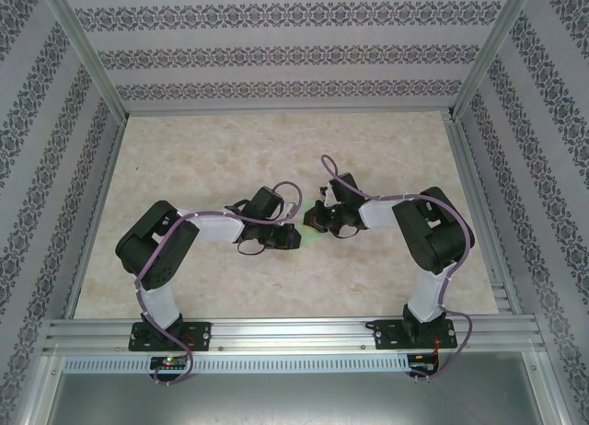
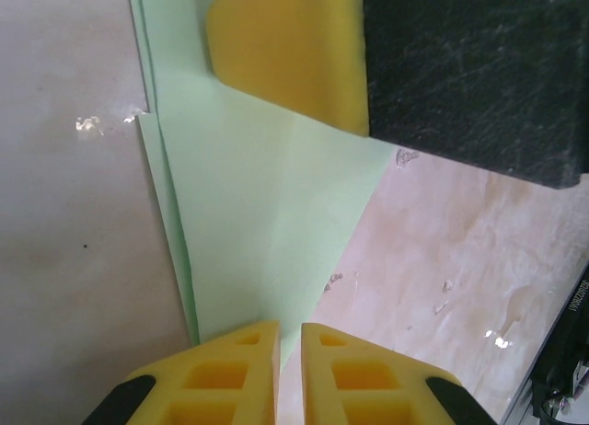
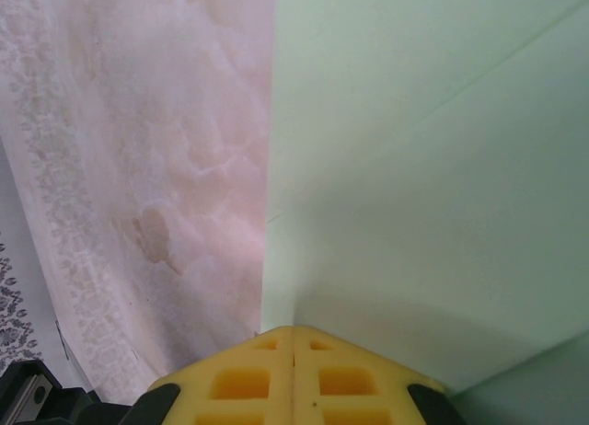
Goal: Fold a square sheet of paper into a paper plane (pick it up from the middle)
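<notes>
The pale green sheet of paper [image 2: 248, 223] lies folded flat on the marbled table and tapers to a point. Doubled layers show along its left edge. That point ends under my left gripper [image 2: 289, 328], whose yellow fingers stand part open, a small gap between them and nothing clamped. My right gripper [image 3: 293, 331] is shut, fingertips together, resting on the paper [image 3: 423, 167] by its straight left edge. A diagonal crease crosses the paper there. One right finger [image 2: 285, 48] lies flat on the wide end. From above, left gripper [image 1: 287, 238] and right gripper [image 1: 319, 223] meet mid-table, covering the paper.
The tabletop [image 1: 230, 158] is boxed in by patterned walls [image 1: 276, 48] and aluminium posts. A slotted aluminium rail [image 1: 294, 328] carries both arm bases along the near edge. Purple cables loop over both arms. Bare table lies behind and to both sides of the grippers.
</notes>
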